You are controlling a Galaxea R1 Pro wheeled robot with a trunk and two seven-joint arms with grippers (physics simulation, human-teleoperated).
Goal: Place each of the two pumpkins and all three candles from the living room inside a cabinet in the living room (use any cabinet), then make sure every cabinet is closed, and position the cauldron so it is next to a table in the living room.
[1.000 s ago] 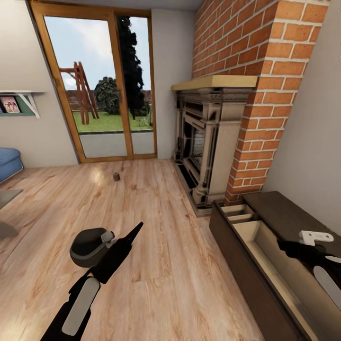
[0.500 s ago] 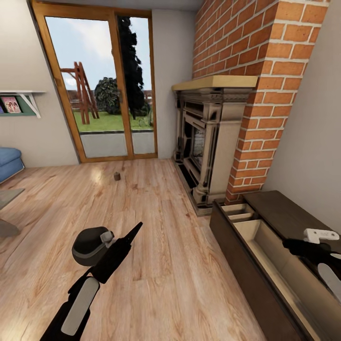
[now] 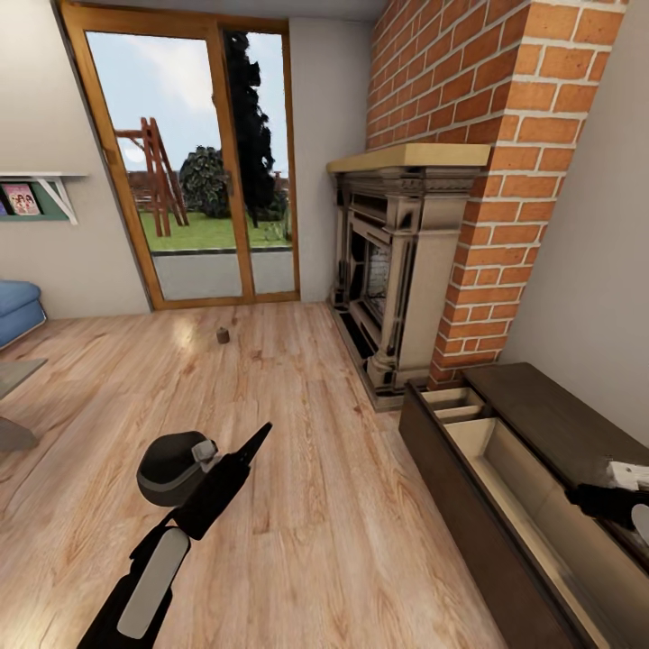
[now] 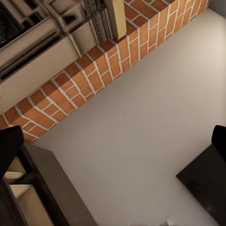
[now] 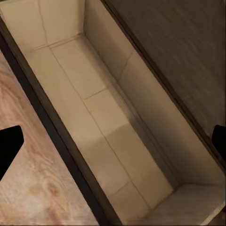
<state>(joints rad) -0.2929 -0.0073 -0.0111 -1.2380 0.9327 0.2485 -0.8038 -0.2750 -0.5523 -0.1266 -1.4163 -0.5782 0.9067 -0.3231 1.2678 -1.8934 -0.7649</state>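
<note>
The cabinet point(image 3: 550, 424), long, low and dark brown, stands along the right wall with two drawers pulled out, showing pale beige insides. My right gripper point(image 5: 113, 141) is open above the long drawer point(image 5: 108, 122), which holds nothing; in the head view that arm point(image 3: 613, 500) sits at the right edge. A small stubby candle point(image 3: 222, 335) stands far off on the floor near the glass door. My left gripper point(image 3: 255, 439) hangs over the floor at lower left, open and empty in its wrist view point(image 4: 113, 141). Pumpkins are out of view; the dark cauldron stands on the floor beside my left arm, and part of a grey table shows at the left edge.
An ornate beige-and-black fireplace point(image 3: 397, 270) in a brick chimney stands just beyond the cabinet. A wood-framed glass door point(image 3: 189, 171) closes the far wall. A blue seat point(image 3: 16, 306) and grey shapes point(image 3: 13, 374) sit at the left edge. Wooden floor point(image 3: 297, 505) spreads between.
My right arm has drawn back toward the right edge of the head view, away from the middle of the long drawer. The left arm has barely moved.
</note>
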